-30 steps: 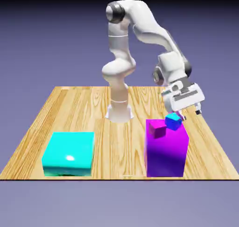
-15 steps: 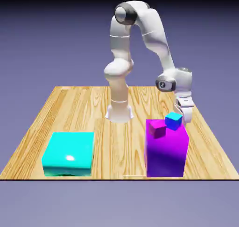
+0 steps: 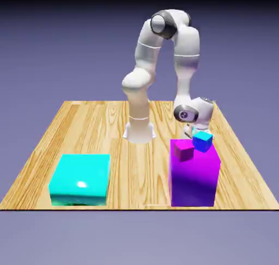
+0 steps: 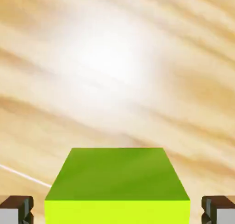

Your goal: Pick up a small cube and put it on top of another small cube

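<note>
The pincer (image 4: pixel 117 209) sits wide open around the lime-green cube (image 4: pixel 117 186) on the tabletop (image 4: pixel 114 57), fingertips (image 4: pixel 16 209) flanking its flat sides — probably light, rigid, maybe slick, best squeezed mid-face.

A light wooden table (image 3: pixel 87 128) of lengthwise planks stands before a plain blue-violet backdrop (image 3: pixel 54 46) that darkens toward the top. Below the hand, the wood grain (image 4: pixel 114 80) runs in pale streaks, with a bright glare just ahead of it.
</note>
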`<state>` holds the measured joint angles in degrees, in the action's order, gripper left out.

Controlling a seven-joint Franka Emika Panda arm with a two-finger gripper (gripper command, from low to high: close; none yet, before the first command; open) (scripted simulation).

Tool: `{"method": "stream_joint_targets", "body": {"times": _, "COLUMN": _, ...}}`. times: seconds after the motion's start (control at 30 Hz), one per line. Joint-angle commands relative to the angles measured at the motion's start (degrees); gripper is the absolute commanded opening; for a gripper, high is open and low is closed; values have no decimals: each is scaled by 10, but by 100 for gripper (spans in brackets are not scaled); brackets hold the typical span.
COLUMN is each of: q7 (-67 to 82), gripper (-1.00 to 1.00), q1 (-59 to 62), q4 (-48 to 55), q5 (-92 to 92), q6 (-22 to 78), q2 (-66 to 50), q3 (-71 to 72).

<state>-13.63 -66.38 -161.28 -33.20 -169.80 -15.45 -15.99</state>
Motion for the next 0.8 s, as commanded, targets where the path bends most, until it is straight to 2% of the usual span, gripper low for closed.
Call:
{"method": "stream_joint_targets", "body": {"times": 0.0, "q7": 10, "gripper": -100, "q1": 5, "q4": -4, "q5": 11, "q6": 17, "q2": 21, "q3": 9}}
{"method": "stream_joint_targets", "body": {"times": 0.23, "q7": 75, "gripper": -100, "q1": 40, "q4": -28, "q5": 88, "q6": 140, "q2": 166, "q3": 70}}
{"method": "stream_joint_targets", "body": {"times": 0.37, "q7": 80, "gripper": -100, "q1": 81, "q4": -21, "q5": 83, "q6": 151, "q2": 191, "q3": 103}}
{"method": "stream_joint_targets", "body": {"times": 0.77, "q7": 250, "gripper": -100, "q1": 331, "q4": 174, "q5": 101, "q6": 345, "q2": 299, "q3": 208}}
